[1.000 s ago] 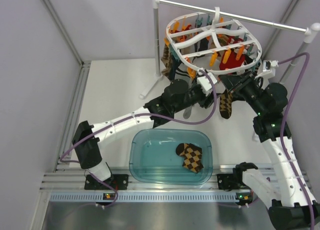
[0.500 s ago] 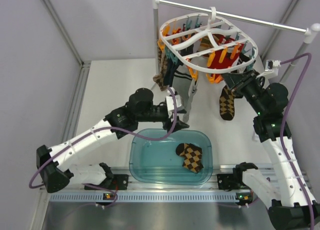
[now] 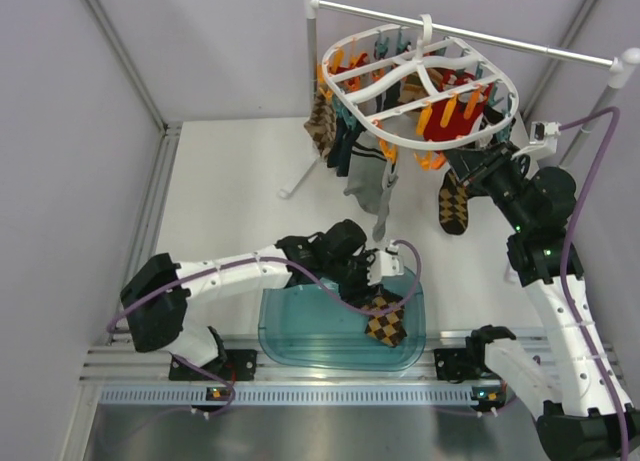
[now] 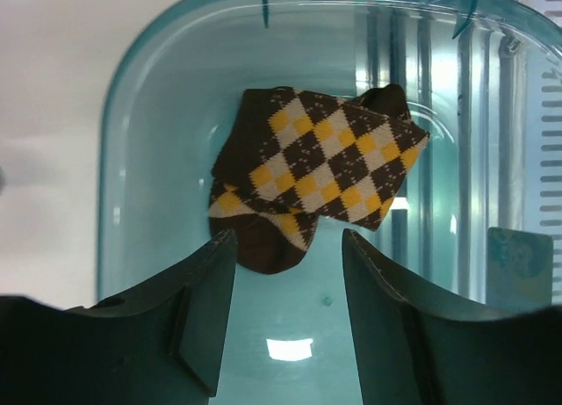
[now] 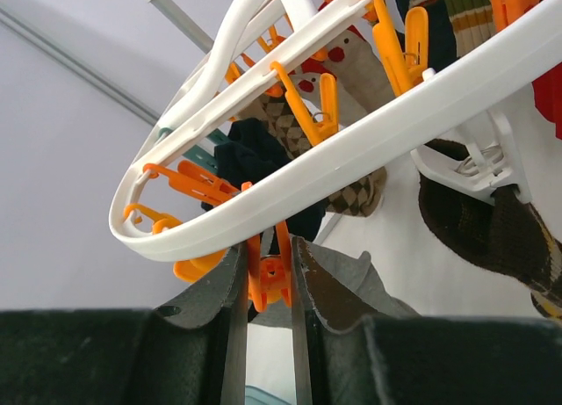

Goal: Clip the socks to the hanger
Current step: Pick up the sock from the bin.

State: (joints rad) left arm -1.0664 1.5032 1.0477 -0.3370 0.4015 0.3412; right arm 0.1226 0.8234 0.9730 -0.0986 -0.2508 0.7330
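Grey panel walls close in a white surface [image 3: 230, 181]. A ribbed metal rail [image 3: 150, 359] runs along the near edge.

Front, centre: a clear teal tub [image 3: 285, 331]. The left gripper [image 4: 285, 247] is over it, pointing down into it, jaws spread and holding nothing. One check sock [image 4: 316, 172] lies crumpled on the tub floor just beyond the fingertips; whether they touch it is unclear.

Back right: a white rod rack [image 3: 470, 31] carries the hanger [image 5: 369, 150], an oval ring with orange and teal clips and several other socks pegged on. A second check sock [image 3: 453, 206] dangles from its right side, hanging free.

The right gripper [image 5: 266, 247] is up under the ring, clenched on an orange clip [image 5: 270, 278].
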